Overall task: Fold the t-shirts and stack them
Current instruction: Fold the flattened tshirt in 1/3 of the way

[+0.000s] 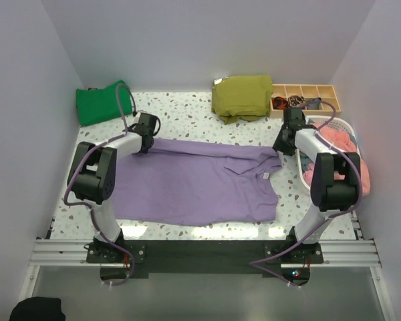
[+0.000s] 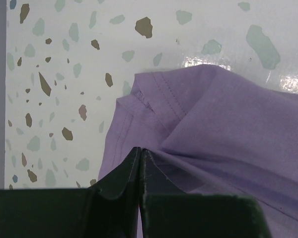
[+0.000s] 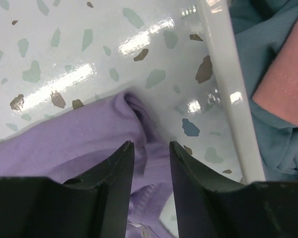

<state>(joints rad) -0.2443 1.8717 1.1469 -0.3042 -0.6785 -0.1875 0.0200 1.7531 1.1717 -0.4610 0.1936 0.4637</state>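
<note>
A lavender-purple t-shirt (image 1: 194,180) lies spread across the terrazzo table, its small white neck label (image 1: 266,175) toward the right. My left gripper (image 1: 144,137) is shut on the shirt's far left corner; in the left wrist view the fingers (image 2: 139,151) pinch the purple hem (image 2: 154,94). My right gripper (image 1: 285,142) is open over the shirt's far right corner; in the right wrist view purple cloth (image 3: 79,134) lies between and below the spread fingers (image 3: 151,146). A bright green shirt (image 1: 101,102) lies folded at the far left.
A folded olive-green garment (image 1: 242,95) lies at the far middle. A wooden divided box (image 1: 307,97) stands at the far right. A white basket (image 1: 347,127) with pink and teal clothes sits beside the right arm; its rim (image 3: 228,84) is close to the right gripper.
</note>
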